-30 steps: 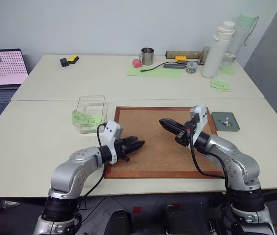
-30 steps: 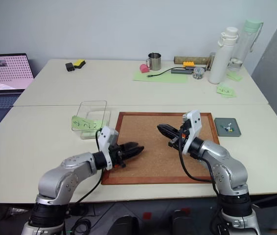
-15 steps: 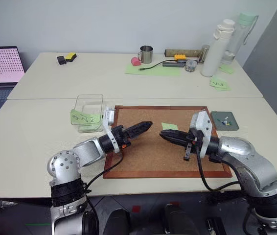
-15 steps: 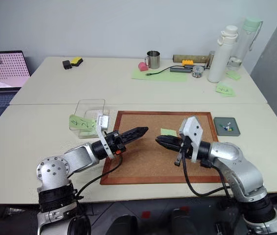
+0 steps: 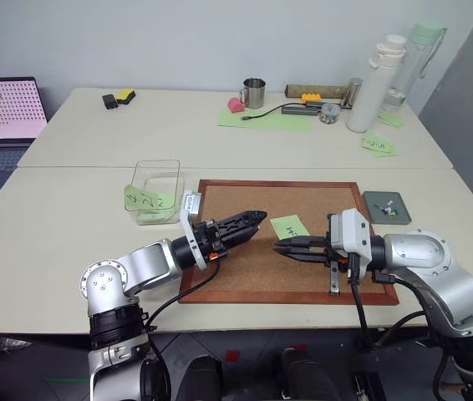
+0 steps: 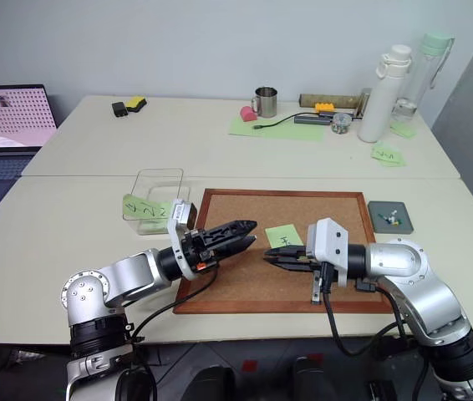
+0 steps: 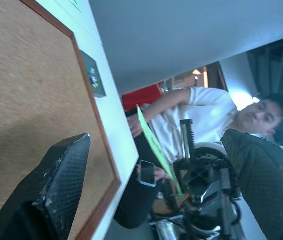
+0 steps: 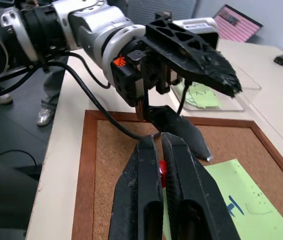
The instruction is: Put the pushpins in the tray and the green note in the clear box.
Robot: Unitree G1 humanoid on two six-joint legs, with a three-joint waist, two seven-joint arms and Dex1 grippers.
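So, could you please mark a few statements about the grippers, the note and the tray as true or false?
1. The right gripper is shut. True.
2. The left gripper is shut as well. False: its fingers stand wide apart.
3. The green note lies inside the clear box. False: it is at the right gripper's tips, over the corkboard.
4. The tray sits just off the corkboard's edge on the robot's right. True.
5. The steel mug stands on the corkboard. False: it stands on the far table.
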